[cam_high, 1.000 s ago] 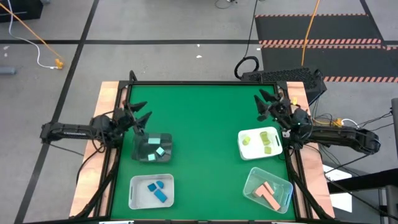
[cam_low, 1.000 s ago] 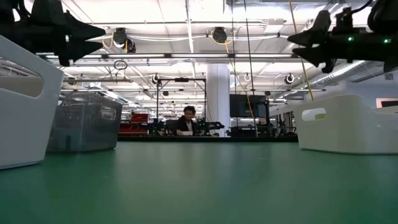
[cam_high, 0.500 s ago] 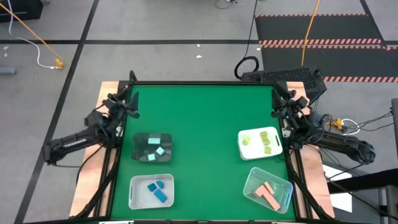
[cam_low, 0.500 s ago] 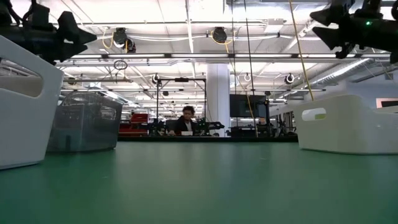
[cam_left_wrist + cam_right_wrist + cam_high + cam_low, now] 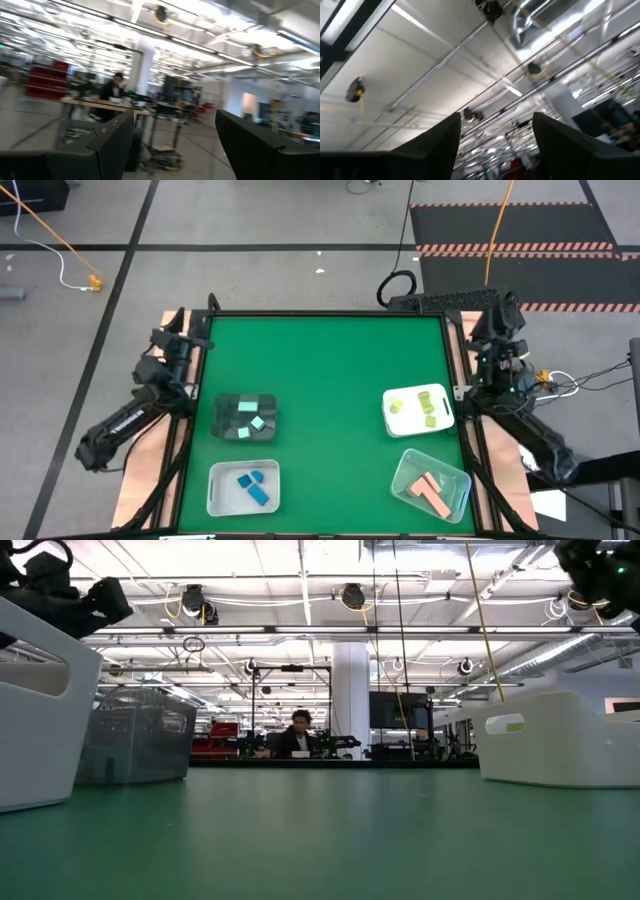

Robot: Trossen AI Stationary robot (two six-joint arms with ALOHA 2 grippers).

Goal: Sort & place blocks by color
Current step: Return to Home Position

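Sorting looks done: mint blocks [image 5: 258,423] in dark bin [image 5: 220,420], blue blocks [image 5: 258,494] in pale bin [image 5: 212,490], lower left; yellow-green blocks [image 5: 432,406] in white bin [image 5: 386,416], salmon blocks [image 5: 432,490] in clear bin [image 5: 400,470], lower right. No strays seen. Left gripper [image 5: 174,120], right gripper [image 5: 496,117] spread, empty, flanking table [image 5: 320,370].

A person [image 5: 298,732] sits behind the green table [image 5: 320,375].

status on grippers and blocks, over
Left gripper open, empty, far left. Right gripper open, empty, far right. Blocks sorted by color in four bins.
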